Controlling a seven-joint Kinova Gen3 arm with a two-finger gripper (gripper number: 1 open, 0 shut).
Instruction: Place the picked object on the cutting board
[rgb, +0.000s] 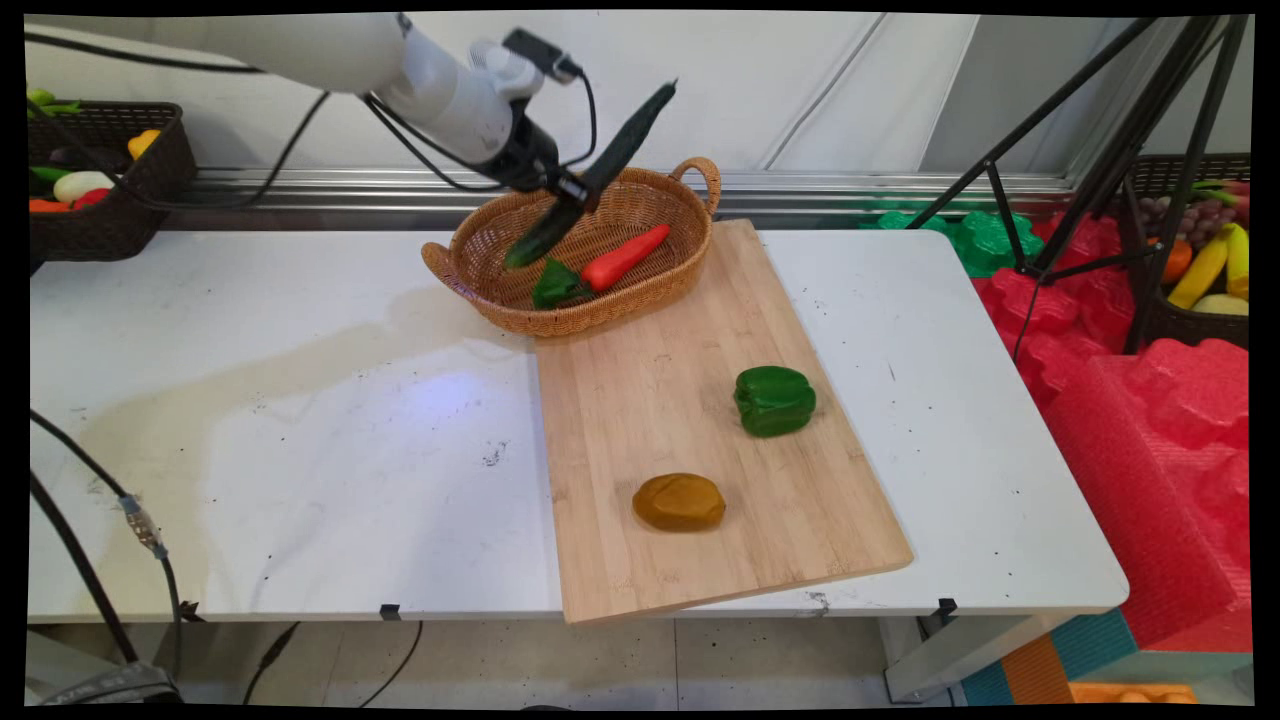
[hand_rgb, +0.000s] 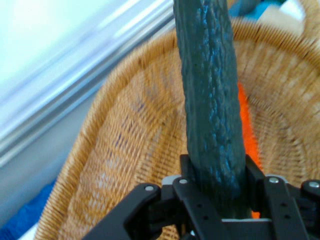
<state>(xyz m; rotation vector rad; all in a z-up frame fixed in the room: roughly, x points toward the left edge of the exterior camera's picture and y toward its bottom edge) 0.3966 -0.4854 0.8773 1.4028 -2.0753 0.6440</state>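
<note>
My gripper (rgb: 572, 196) is shut on a long dark green cucumber (rgb: 600, 170), holding it tilted over the wicker basket (rgb: 470, 262). The cucumber's lower end hangs inside the basket and its upper end points up to the right. Seen from the hand, the cucumber (hand_rgb: 210, 100) rises straight up out of the gripper (hand_rgb: 216, 192), with the basket's weave (hand_rgb: 125, 145) behind it. In the basket lies a carrot with a green top (rgb: 600, 268), seen as an orange strip (hand_rgb: 246, 130) behind the cucumber.
The basket stands at the far end of a wooden cutting board (rgb: 640, 430). A green bell pepper (rgb: 775, 400) and a brown potato (rgb: 679, 501) lie on the board. Dark baskets of produce stand at far left (rgb: 110, 215) and right (rgb: 1195, 310). A tripod (rgb: 1100, 150) stands beyond the table's right side.
</note>
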